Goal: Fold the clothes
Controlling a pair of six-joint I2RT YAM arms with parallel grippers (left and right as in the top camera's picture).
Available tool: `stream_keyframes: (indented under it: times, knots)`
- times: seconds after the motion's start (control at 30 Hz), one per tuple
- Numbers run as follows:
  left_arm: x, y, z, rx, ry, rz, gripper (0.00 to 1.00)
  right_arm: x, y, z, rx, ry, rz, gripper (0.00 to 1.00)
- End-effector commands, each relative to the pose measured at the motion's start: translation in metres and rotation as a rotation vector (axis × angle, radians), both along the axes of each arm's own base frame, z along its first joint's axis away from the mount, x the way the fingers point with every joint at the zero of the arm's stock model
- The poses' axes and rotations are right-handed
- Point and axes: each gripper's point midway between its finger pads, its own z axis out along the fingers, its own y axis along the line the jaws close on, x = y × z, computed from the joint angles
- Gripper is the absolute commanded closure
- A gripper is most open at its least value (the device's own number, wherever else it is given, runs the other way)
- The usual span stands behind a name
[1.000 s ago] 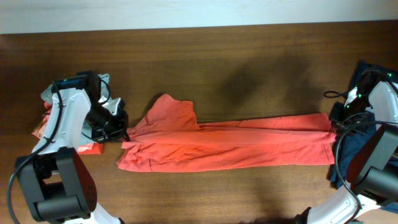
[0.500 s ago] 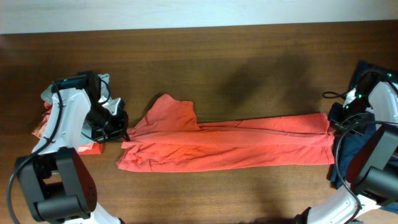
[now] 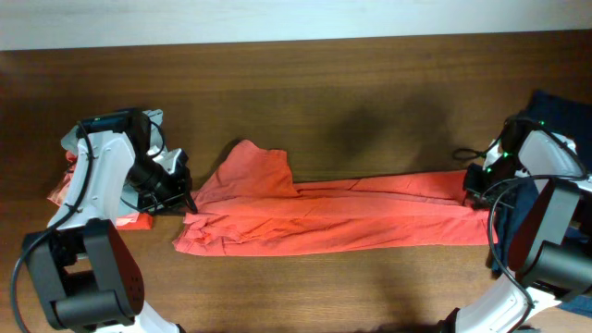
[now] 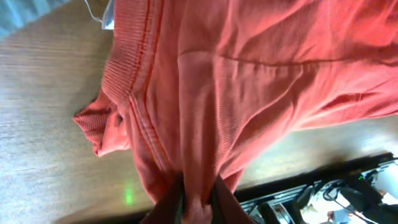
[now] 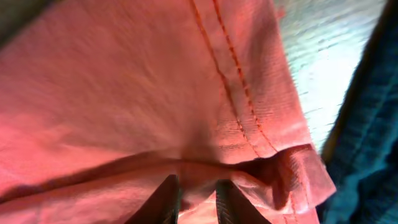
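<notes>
Coral-red T-shirt (image 3: 333,217) lies stretched in a long band from left to right across the middle of the dark wooden table (image 3: 324,102), doubled over lengthwise, with one sleeve (image 3: 254,166) standing out toward the far side near its left end. We find the left gripper (image 3: 185,199) at the left end of the coral-red T-shirt, low over the table; in the left wrist view its fingers (image 4: 171,205) stand close together with a fold of red fabric pinched between them, so we record it as closed on the garment. A ribbed band (image 4: 124,68) of the shirt shows in that view, bunched at the fabric's left edge. We find the right gripper (image 3: 474,192) at the right end, on the hem (image 5: 249,106); in the right wrist view its fingers (image 5: 166,199) stand part open over a fold with the stitched edge beyond them, and we record it as part open, not gripping the shirt. A dark navy garment (image 3: 548,102) lies at the right edge of the table, beneath and behind the right arm, just beside the hem. At the left edge, under the left arm, a second piece of coral-red cloth (image 3: 63,190) lies, and pale grey-blue cloth (image 4: 28,12) shows in the corner of the left wrist view; we cannot tell whether either is folded
</notes>
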Motion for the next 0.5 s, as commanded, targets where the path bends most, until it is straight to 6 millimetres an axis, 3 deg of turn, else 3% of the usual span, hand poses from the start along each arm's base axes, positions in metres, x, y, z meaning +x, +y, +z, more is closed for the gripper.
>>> stream_keyframes:
  times: [0.0,0.2,0.47]
  knots:
    - [-0.004,0.001,0.009,-0.005,-0.017,-0.007,0.85,-0.01,0.004,-0.009,0.013,0.031,-0.009,0.74]
    - [-0.022,0.006,0.0,0.03,0.053,-0.02,0.78,-0.012,0.003,-0.01,0.006,0.041,-0.007,0.7]
    - [-0.04,0.003,-0.023,0.019,0.101,-0.018,0.77,-0.012,0.003,-0.01,0.006,0.04,-0.008,0.7]
